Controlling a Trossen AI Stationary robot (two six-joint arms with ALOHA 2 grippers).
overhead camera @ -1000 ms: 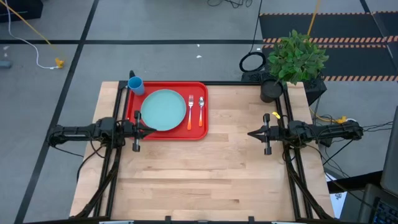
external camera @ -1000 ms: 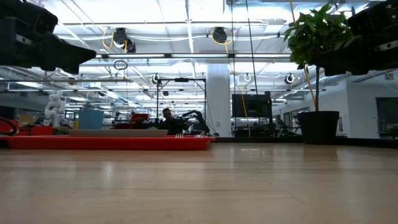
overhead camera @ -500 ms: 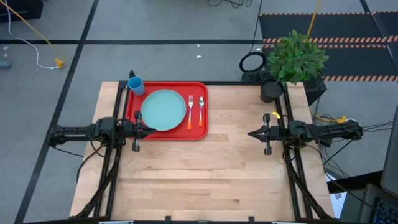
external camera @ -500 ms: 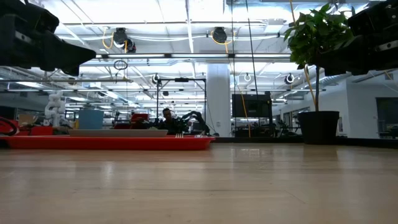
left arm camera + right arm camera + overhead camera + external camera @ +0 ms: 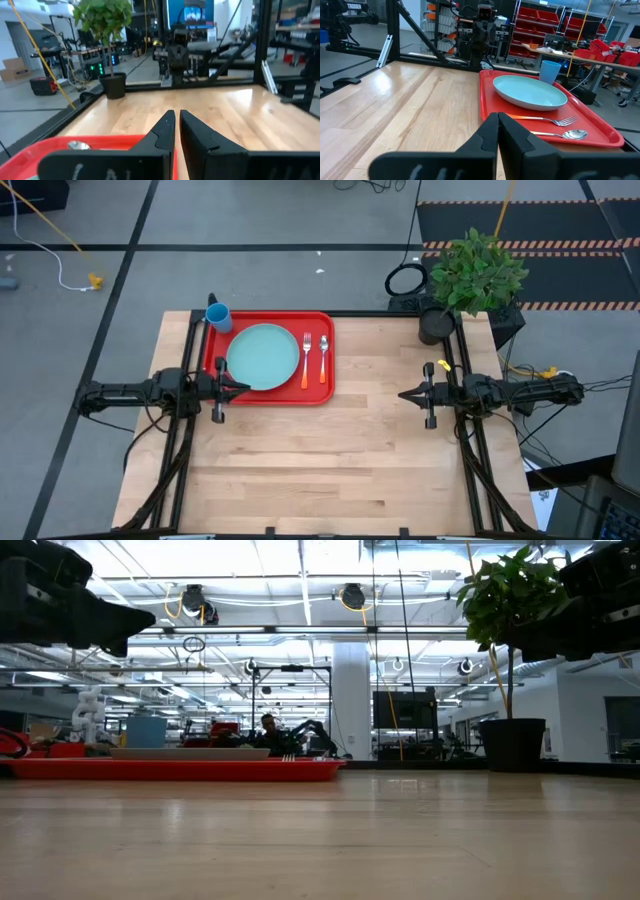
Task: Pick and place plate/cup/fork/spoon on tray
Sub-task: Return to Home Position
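While the left gripper (image 5: 245,389) above the near edge of the red tray (image 5: 316,396) and the right gripper (image 5: 402,394) above bare table (image 5: 350,460) both sit closed and empty, that tray holds turquoise plate (image 5: 263,357), fork (image 5: 306,358), spoon (image 5: 324,356) rightmost, and blue cup (image 5: 219,317) at its far left corner.

Ahead of my black right gripper (image 5: 498,116), the red tray (image 5: 486,97) holds a plain pale turquoise plate (image 5: 530,92), a bright blue cup (image 5: 550,71), and a silver fork (image 5: 545,119) and spoon (image 5: 555,133) with orange handles.
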